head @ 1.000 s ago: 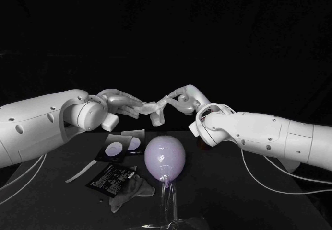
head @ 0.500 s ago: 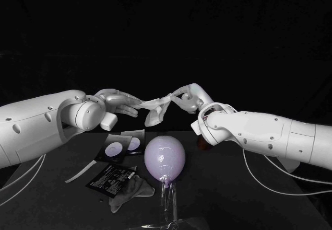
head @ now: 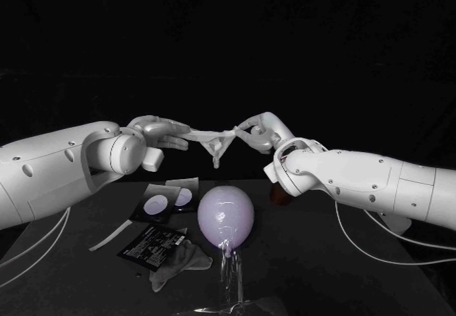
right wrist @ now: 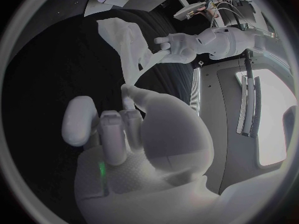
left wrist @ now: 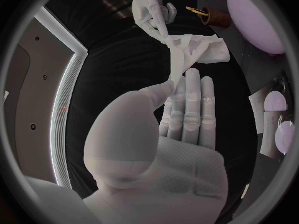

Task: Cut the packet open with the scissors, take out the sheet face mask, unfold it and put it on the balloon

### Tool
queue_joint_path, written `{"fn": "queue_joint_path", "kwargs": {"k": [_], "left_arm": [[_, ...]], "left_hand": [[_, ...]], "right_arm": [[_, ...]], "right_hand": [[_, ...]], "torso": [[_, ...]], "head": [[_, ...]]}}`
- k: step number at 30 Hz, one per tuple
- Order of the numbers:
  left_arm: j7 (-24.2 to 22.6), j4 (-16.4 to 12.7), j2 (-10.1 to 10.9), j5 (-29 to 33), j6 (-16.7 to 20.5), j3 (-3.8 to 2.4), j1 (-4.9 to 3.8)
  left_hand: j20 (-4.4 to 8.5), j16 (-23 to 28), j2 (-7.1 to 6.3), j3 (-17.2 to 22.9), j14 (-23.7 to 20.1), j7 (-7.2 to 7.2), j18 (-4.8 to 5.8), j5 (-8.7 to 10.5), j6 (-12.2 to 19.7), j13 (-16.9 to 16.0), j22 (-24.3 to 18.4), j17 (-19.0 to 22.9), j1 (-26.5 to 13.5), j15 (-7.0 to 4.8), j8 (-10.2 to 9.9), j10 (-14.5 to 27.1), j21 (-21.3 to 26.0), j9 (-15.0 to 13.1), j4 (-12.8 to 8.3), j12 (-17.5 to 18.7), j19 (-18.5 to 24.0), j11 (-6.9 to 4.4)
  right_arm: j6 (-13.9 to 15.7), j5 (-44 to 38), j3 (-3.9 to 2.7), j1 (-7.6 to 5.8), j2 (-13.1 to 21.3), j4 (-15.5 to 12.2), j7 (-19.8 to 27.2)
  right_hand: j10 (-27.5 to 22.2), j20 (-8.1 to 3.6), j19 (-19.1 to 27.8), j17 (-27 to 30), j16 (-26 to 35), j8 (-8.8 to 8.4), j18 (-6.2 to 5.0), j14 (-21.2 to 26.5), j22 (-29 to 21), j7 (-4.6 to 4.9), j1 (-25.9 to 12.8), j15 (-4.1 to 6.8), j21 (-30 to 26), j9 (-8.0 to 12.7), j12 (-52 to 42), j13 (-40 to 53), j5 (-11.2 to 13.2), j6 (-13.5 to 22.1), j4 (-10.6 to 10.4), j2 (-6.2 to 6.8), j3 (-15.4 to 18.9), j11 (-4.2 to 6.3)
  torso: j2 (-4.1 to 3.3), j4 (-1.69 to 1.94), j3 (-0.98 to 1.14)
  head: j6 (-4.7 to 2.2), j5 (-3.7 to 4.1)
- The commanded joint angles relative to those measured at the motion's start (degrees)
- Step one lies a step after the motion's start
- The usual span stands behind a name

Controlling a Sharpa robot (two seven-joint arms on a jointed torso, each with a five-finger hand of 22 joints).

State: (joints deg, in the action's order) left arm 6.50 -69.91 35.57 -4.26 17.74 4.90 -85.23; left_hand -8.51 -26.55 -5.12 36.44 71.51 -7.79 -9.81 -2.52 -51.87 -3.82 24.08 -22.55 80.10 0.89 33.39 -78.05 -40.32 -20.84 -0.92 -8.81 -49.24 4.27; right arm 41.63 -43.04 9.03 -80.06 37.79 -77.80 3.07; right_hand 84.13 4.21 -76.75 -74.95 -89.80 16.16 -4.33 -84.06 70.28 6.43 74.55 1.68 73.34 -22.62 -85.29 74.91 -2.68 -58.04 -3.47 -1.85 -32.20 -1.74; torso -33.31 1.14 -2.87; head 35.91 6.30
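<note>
High above the table both hands hold the white sheet mask (head: 213,140) between them. My left hand (head: 161,133) pinches its one end, my right hand (head: 256,131) its other end, and the middle hangs down in folds. The mask (left wrist: 193,50) stretches from my left hand (left wrist: 177,114) to the right hand (left wrist: 151,10) in the left wrist view. In the right wrist view the mask (right wrist: 124,42) runs from my right hand (right wrist: 121,122) to the left hand (right wrist: 177,47). The pale purple balloon (head: 226,214) stands on a clear stand below them. The cut black packet (head: 152,245) lies left of the balloon.
Beside the packet lie a crumpled grey cloth (head: 180,263), a white strip (head: 112,236) and two cards with round pale purple pads (head: 169,197). A brown cup (head: 279,195) stands behind my right arm, with yellow-handled scissors (left wrist: 198,11) in it. The balloon stand's clear base (head: 232,306) is near the front edge.
Both hands have drawn apart. The mask between them, slack and bunched before, is now pulled out longer and tauter.
</note>
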Motion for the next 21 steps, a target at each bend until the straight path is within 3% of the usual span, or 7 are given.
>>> {"fn": "queue_joint_path", "kwargs": {"k": [1, 9, 21], "left_arm": [[-3.99, 0.50, -0.80, 3.02, 3.28, -0.23, -0.07], [-4.30, 2.34, -3.09, 3.23, 4.15, -0.80, -0.42], [-3.81, 4.45, -4.58, 2.12, 6.22, -1.52, -1.43]], "left_hand": [[0.47, 0.31, -0.02, 0.40, 0.07, -0.07, -0.60, -0.24, -0.36, -0.02, 0.08, -0.11, 0.37, -0.47, -0.17, -1.16, -0.42, -0.09, -0.15, -0.27, -0.08, -0.81], [0.53, 0.46, -0.21, 0.71, 0.06, -0.11, -0.59, -0.24, -0.50, 0.00, 0.17, -0.20, 0.44, -0.46, -0.40, -1.13, -0.56, -0.03, -0.31, -0.15, -0.07, -0.78], [0.61, 0.61, -0.33, 1.07, 0.11, -0.14, -0.57, -0.24, -0.66, 0.01, 0.31, -0.33, 0.53, -0.46, -0.70, -1.16, -0.78, 0.05, -0.49, -0.05, -0.04, -0.76]], "right_arm": [[-2.45, -3.70, -0.08, -0.57, -0.32, 0.70, -1.36], [-2.80, -7.26, -0.10, -2.86, -1.89, 3.45, -2.24], [-2.65, -10.83, -0.13, -5.69, -3.07, 6.13, -2.82]], "right_hand": [[3.74, 0.03, -0.47, -15.05, -0.20, 0.18, -0.54, -5.94, 0.04, -0.56, 0.40, 0.39, 0.26, -0.48, -0.29, 11.65, -0.11, -0.94, 0.07, 0.04, -0.34, 0.35], [3.78, 0.01, -0.55, -15.05, -0.20, 0.23, -0.51, -5.94, 0.17, -0.58, 0.33, 0.41, 0.36, -0.51, -0.36, 11.70, -0.11, -1.00, 0.15, 0.14, -0.45, 0.37], [3.86, -0.04, -0.77, -15.05, -0.20, 0.31, -0.43, -5.94, 0.50, -0.63, 0.18, 0.44, 0.62, -0.56, -0.48, 11.79, -0.10, -1.12, 0.28, 0.32, -0.64, 0.41]], "torso": [[0.00, -0.03, -0.01], [0.04, 0.02, -0.05], [0.01, 0.02, -0.05]], "head": [[-0.09, -0.05], [-0.47, -0.03], [-0.85, 0.13]]}}
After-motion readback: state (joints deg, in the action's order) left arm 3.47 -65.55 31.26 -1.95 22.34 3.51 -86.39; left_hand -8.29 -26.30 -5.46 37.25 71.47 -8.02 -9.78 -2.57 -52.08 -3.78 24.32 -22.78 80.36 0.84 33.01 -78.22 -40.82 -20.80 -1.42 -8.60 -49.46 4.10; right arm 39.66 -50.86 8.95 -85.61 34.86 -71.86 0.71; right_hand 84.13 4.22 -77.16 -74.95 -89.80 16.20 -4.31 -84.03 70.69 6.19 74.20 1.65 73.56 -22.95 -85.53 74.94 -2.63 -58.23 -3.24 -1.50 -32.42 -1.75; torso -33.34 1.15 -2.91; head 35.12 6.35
